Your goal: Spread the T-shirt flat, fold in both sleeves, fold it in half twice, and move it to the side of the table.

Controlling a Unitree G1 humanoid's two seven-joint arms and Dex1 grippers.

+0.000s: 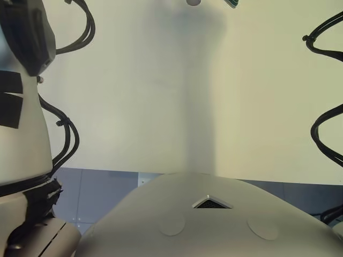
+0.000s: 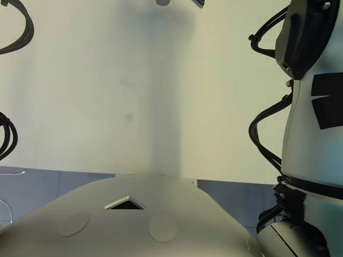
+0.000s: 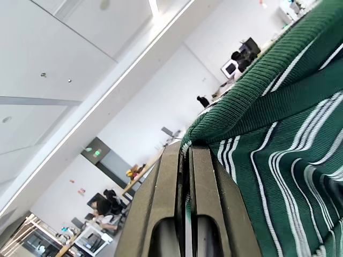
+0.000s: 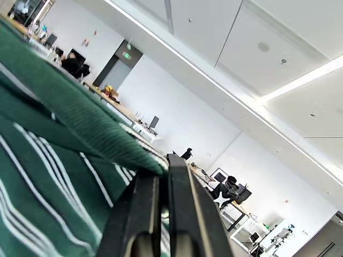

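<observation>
The wrist views add the grips. In the left wrist view the left end effector point(image 3: 185, 147) is clenched on the T-shirt point(image 3: 278, 134). Its two fingers are pressed together over a ribbed band of the dark green cloth, whose body carries thin white stripes. In the right wrist view the right end effector point(image 4: 162, 160) is likewise grasping the T-shirt, fingers closed on a ribbed green edge with striped cloth falling away beside it. Both wrist cameras look up past the gripped cloth to a white ceiling point(image 3: 69, 48) with long light strips.

The head views add the arms' pose. The left arm point(image 1: 21, 107) stands at the left edge and the right arm point(image 2: 313, 107) at the right edge. Both run upward out of the top of the picture, with black cables point(image 1: 73, 140) looping beside them. Between them lies the pale surface point(image 1: 134, 96), with grey floor point(image 1: 96, 187) showing past its near edge. A small scrap of green striped cloth point(image 1: 231, 2) pokes in at the far edge, right of centre.
</observation>
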